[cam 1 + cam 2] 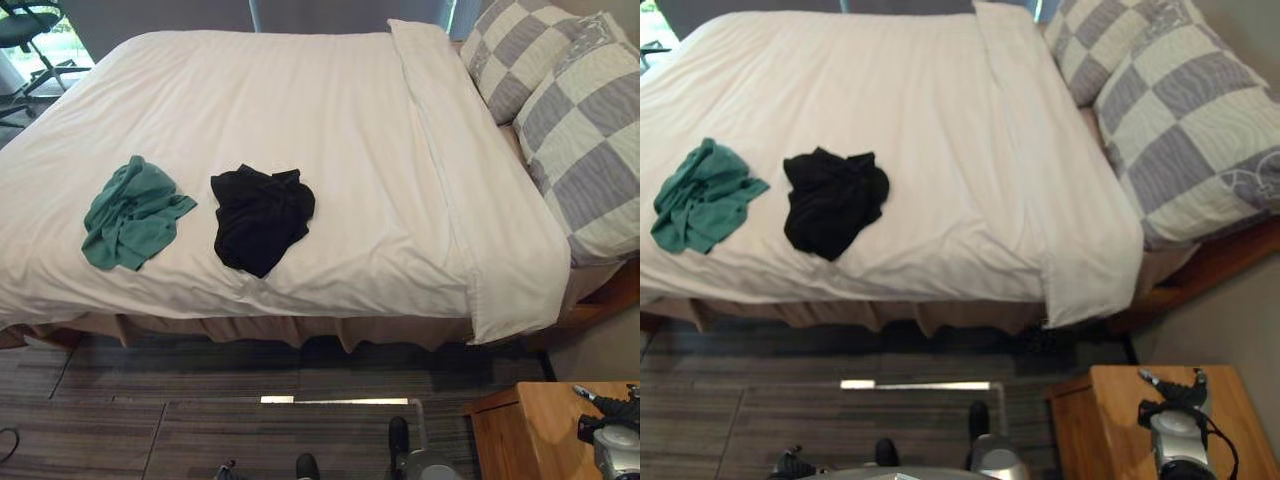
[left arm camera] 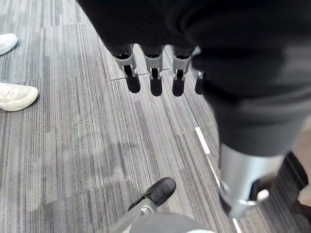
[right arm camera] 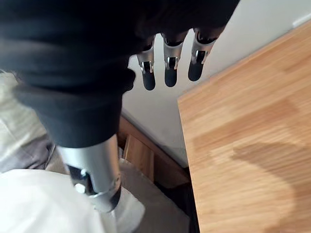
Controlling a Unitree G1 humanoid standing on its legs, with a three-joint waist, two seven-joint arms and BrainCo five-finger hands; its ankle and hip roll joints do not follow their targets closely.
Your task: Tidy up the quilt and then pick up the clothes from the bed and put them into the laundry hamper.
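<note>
A white quilt [image 1: 300, 150] lies spread flat over the bed, with a folded band along its pillow end. Two crumpled garments rest on it near the front edge: a green one [image 1: 135, 213] on the left and a black one [image 1: 262, 217] beside it. My right hand [image 1: 1175, 425] hangs over a wooden nightstand [image 1: 1110, 430] at the lower right, its fingers [image 3: 167, 68] straight and empty. My left hand [image 2: 153, 77] is low over the floor, well away from the bed, with its fingers straight and holding nothing.
Two checkered pillows [image 1: 585, 140] lean at the bed's right end. Grey striped carpet [image 1: 200, 400] runs between me and the bed. An office chair [image 1: 30, 40] stands beyond the far left corner. A person's white shoes [image 2: 14, 94] show on the floor near my left hand.
</note>
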